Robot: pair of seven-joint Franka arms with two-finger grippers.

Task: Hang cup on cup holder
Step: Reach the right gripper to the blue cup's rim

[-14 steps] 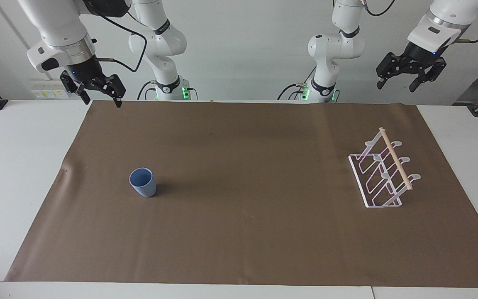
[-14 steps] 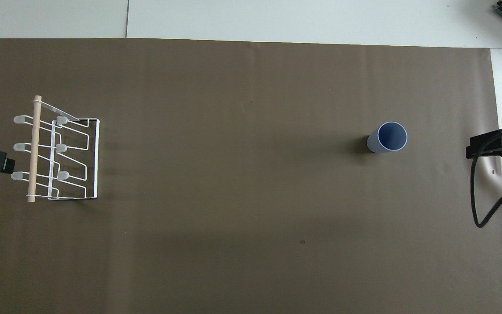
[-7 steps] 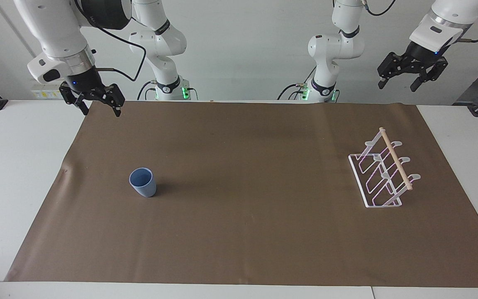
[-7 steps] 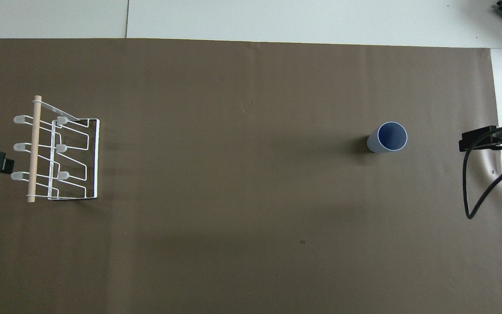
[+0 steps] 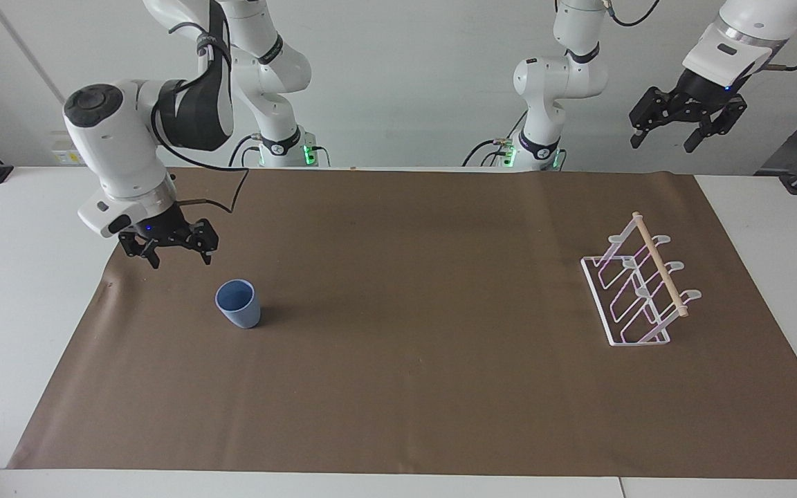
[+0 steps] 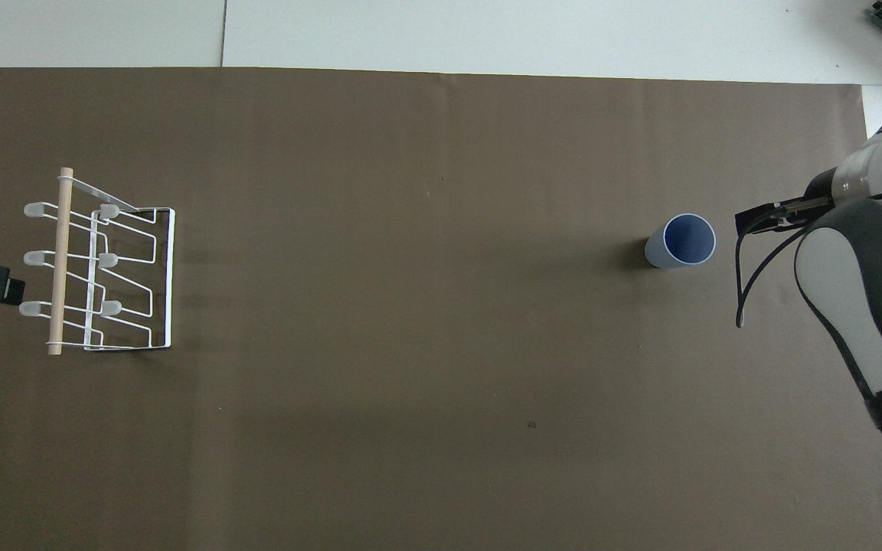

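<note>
Facing view: cup upright, right gripper beside it

The cup (image 5: 238,303) stands upright on the brown mat (image 5: 405,387), mouth up, with nothing visible inside it in the overhead view (image 6: 681,241). It sits toward the right arm's end of the table, well apart from the rack (image 5: 638,290), which stands toward the left arm's end with all its prongs bare.

The right gripper (image 5: 171,249) hangs near the cup but well above its rim, on the side toward the right arm's end of the table, not touching it, with its fingers spread wide and pointing down. Its arm bends over the mat's edge there. The left gripper (image 5: 682,128), fingers also apart, waits high above the table's edge, beyond the rack, toward the left arm's end.

Bare mat lies all around the cup and between cup and rack.
</note>
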